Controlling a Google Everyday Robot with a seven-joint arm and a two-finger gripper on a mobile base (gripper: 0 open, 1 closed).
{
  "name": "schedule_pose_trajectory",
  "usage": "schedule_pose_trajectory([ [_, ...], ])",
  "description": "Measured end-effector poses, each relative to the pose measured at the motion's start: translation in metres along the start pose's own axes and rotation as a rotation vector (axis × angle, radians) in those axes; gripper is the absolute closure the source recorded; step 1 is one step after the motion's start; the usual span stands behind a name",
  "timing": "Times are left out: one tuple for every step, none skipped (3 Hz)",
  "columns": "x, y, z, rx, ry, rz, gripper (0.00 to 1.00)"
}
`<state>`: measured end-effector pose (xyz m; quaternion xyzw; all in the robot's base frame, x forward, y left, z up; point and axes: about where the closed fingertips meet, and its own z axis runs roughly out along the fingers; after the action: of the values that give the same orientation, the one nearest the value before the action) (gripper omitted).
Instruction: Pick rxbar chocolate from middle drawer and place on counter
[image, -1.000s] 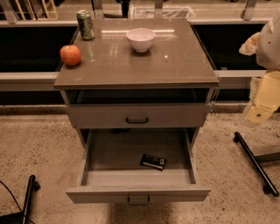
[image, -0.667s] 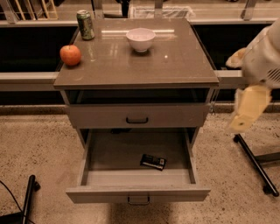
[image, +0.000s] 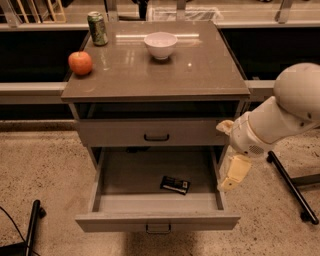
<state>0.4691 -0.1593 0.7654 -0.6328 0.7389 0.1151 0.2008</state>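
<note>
The rxbar chocolate (image: 175, 184), a small black wrapper, lies flat on the floor of the middle drawer (image: 157, 221), right of its centre. The drawer is pulled fully out and has a thin loop handle on its front. The counter (image: 200, 70) is the glossy grey-brown top above. My gripper (image: 233, 173) hangs from the pale arm that comes in from the right. It points down just outside the drawer's right wall, level with the bar and to its right, and holds nothing that I can see.
On the counter stand a white bowl (image: 160, 45), a red apple (image: 80, 63) at the left edge and a green can (image: 97, 28) at the back left. A shut drawer front with a black handle (image: 156, 137) sits above the open drawer. A black stand leg (image: 292, 186) lies on the floor at right.
My arm has swung left and down from the right edge of the view. The gripper now hangs beside the open drawer's right wall. The bar and the counter items have not moved.
</note>
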Motion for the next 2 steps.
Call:
schedule_pose_trajectory([
  [0.0003,-0.0032,0.0050,0.009,-0.006,-0.010,0.00],
  [0.0014,-0.0080,0.0126,0.026,-0.003,-0.001,0.00],
])
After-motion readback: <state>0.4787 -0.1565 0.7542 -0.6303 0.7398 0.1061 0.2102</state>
